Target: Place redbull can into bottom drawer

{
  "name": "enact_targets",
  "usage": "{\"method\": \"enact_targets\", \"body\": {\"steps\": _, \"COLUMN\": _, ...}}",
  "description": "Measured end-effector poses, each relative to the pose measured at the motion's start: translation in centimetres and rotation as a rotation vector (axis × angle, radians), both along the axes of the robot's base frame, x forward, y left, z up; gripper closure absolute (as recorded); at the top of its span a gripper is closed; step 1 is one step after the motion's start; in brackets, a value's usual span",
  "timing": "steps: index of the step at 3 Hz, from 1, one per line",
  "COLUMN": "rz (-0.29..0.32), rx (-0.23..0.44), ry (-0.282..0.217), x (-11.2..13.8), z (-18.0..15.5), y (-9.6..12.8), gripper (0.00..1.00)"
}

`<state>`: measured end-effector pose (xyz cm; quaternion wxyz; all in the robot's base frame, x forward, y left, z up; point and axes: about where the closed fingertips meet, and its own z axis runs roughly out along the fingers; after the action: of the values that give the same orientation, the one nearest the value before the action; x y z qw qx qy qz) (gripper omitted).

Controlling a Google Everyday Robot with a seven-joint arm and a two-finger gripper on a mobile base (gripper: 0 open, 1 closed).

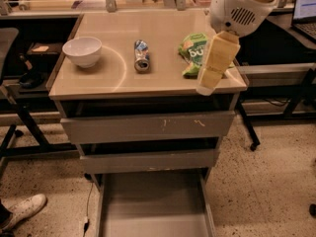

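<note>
The redbull can (141, 56) lies on its side in the middle of the cabinet top, its silver top facing the front edge. The bottom drawer (153, 209) is pulled out, its flat grey floor bare. My gripper (216, 64), a cream-coloured piece under the white arm housing (242, 6), hangs over the right part of the top. It covers part of the green snack bag and sits well to the right of the can, not touching it. It holds nothing that I can see.
A white bowl (83, 51) stands at the left of the top. A green snack bag (189, 51) lies at the right. The two upper drawers (148, 127) are shut. A person's shoe (22, 211) is at the floor's lower left. Desk legs stand at both sides.
</note>
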<state>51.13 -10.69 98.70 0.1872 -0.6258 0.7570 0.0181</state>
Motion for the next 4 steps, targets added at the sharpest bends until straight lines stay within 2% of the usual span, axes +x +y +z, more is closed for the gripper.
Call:
{"method": "enact_targets", "body": {"steps": 2, "rz": -0.001, "rx": 0.010, "ry": -0.027, "x": 0.7, "z": -0.3, "y": 1.1, "gripper": 0.00}}
{"method": "enact_targets", "body": {"steps": 3, "rz": -0.072, "rx": 0.019, "ry": -0.034, "x": 4.1, "z": -2.2, "y": 3.2, "gripper": 0.00}}
{"method": "enact_targets", "body": {"steps": 4, "rz": -0.200, "rx": 0.020, "ry": -0.006, "x": 8.2, "z": -3.7, "y": 4.7, "gripper": 0.00}}
